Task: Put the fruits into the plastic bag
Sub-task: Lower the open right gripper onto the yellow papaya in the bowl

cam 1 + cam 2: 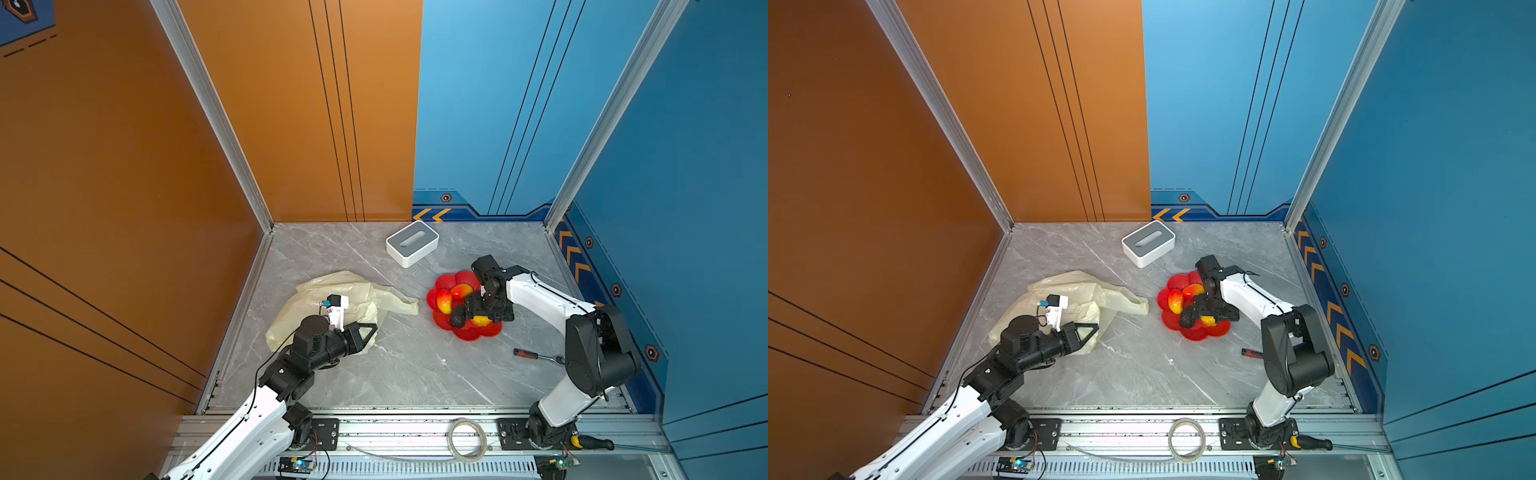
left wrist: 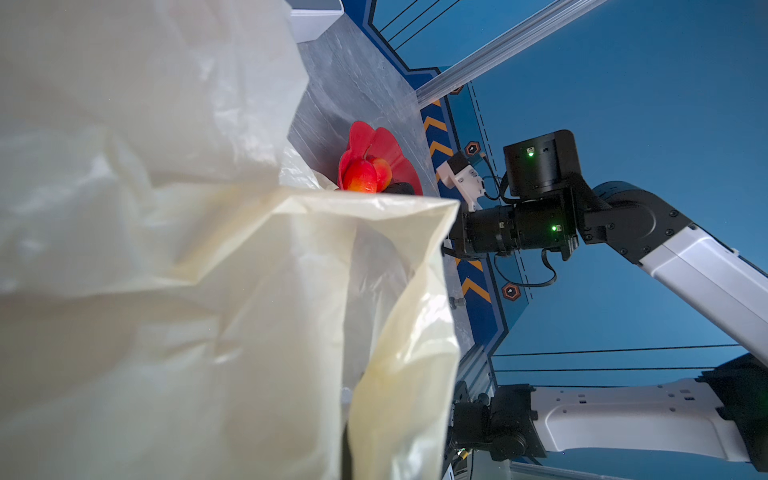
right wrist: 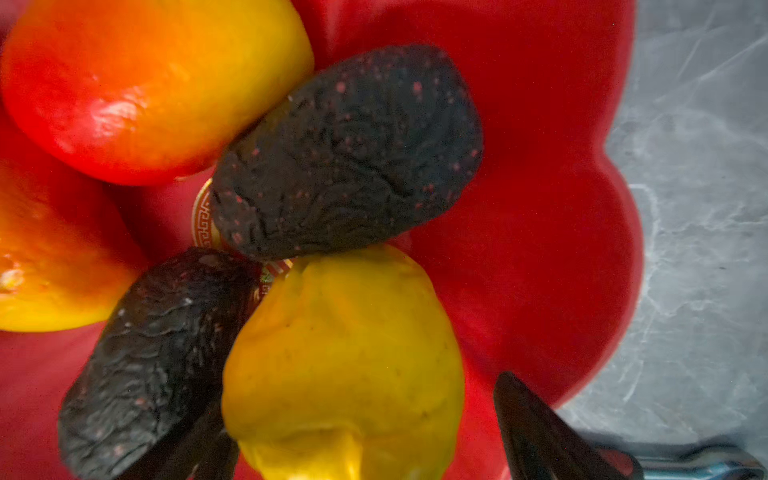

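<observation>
Yellow pear [image 3: 345,332] between wide-spread jaws of right gripper [image 3: 357,399]; left gripper [image 1: 371,329] clamped on plastic bag [image 1: 353,286] edge

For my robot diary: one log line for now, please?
left fingers: holding plastic bag; right fingers: open around yellow pear; fruits: in red dish

My left gripper [image 1: 368,330], raised at near left, is pinched shut on the plastic bag [image 1: 357,291]; my right gripper [image 1: 478,318] points down, jaws wide.

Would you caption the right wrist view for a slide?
Open right hand straddles yellow pear beside two avocados in red dish.
</observation>
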